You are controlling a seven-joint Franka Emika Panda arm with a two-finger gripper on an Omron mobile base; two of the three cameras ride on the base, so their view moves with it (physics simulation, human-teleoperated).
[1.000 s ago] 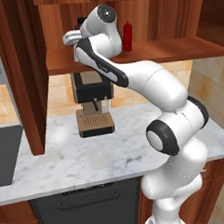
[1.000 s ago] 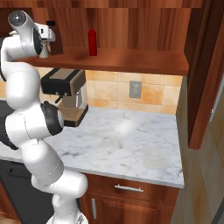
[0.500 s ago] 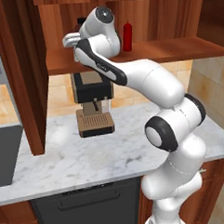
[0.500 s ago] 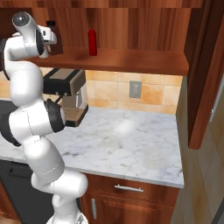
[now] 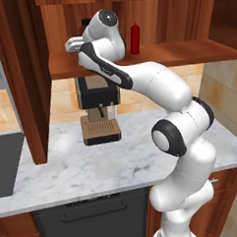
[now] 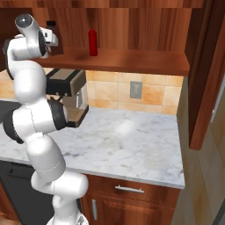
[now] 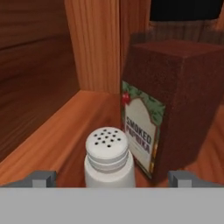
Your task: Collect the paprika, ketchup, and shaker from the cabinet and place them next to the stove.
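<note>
Reaching into the cabinet [image 6: 132, 59], the gripper [image 7: 111, 177] holds its fingertips [image 7: 41, 178] spread wide on either side of the shaker [image 7: 108, 157], not touching it. The shaker stands upright on the shelf (holed cap facing the hand) just in front of the paprika [image 7: 175, 109], close beside its label. The ketchup [image 6: 92, 42] stands upright farther along the same shelf, apart from the paprika.

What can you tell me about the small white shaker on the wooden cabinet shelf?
The small white cylindrical shaker has a rounded top with dark holes and a ridged neck. It stands upright on the reddish-brown wooden shelf, close in front of the dark brown paprika bottle, centred between the open gripper tips. Nothing grips it yet.
</note>
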